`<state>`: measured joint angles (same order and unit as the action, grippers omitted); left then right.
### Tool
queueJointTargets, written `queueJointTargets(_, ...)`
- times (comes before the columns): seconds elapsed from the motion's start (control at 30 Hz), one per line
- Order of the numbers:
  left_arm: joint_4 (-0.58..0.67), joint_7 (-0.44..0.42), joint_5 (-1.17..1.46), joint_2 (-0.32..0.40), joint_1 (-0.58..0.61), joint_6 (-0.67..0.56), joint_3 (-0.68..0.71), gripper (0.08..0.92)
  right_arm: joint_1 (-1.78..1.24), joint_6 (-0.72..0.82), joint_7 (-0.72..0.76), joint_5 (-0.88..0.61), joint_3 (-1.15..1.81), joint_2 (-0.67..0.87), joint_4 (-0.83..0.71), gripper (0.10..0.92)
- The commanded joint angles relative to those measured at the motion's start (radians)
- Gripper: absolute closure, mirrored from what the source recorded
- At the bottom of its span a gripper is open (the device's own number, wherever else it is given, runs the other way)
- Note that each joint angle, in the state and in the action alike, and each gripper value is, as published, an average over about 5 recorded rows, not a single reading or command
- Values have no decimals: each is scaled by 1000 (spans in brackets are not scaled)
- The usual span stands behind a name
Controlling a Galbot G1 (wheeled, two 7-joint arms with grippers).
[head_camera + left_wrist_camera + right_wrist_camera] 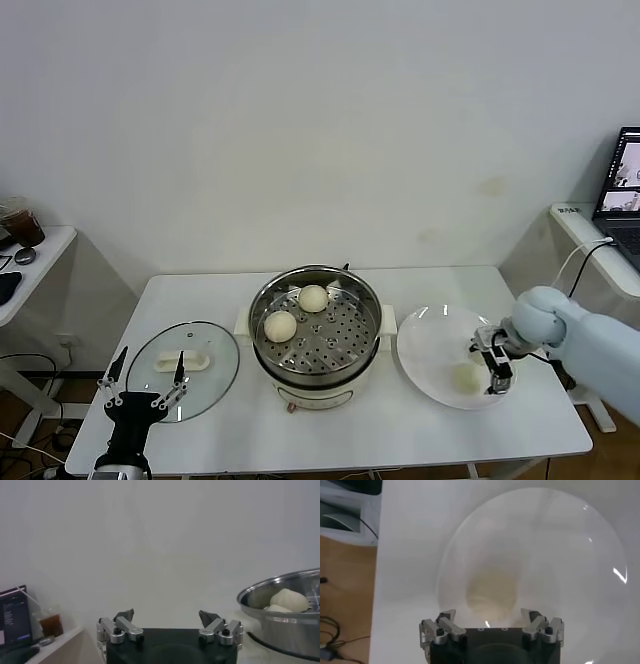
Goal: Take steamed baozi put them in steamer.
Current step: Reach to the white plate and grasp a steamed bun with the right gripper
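The steamer stands mid-table with two steamed baozi on its perforated tray, one at the back and one on the left. A third baozi lies on the white plate to the right. My right gripper hangs open just right of that bun, low over the plate. In the right wrist view the bun sits just ahead of the open right gripper, between its fingers' lines. My left gripper is open and empty at the table's front left; its wrist view shows the left gripper and the steamer.
A round glass lid with a white handle lies flat left of the steamer, right beside my left gripper. A side table with a drink cup stands far left, and a laptop sits on a desk at far right.
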<state>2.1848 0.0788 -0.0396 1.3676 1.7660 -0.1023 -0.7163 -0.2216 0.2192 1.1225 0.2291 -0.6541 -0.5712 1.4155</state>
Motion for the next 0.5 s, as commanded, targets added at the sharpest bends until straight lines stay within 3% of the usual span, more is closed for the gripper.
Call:
queueJointTargets(0.03, 1, 0, 0, 0, 1, 0, 0, 177, -43, -6, -23, 16, 30, -41, -28, 206)
queueJointTargets(0.2, -1, 0, 0, 0, 1, 0, -2, 177, -37, 10, -21, 21, 24, -59, -37, 266)
queueJointTargets(0.5, -2, 0, 2, 2, -2, 0, -1, 177, -27, 31, 17, 39, 13, -54, -36, 454)
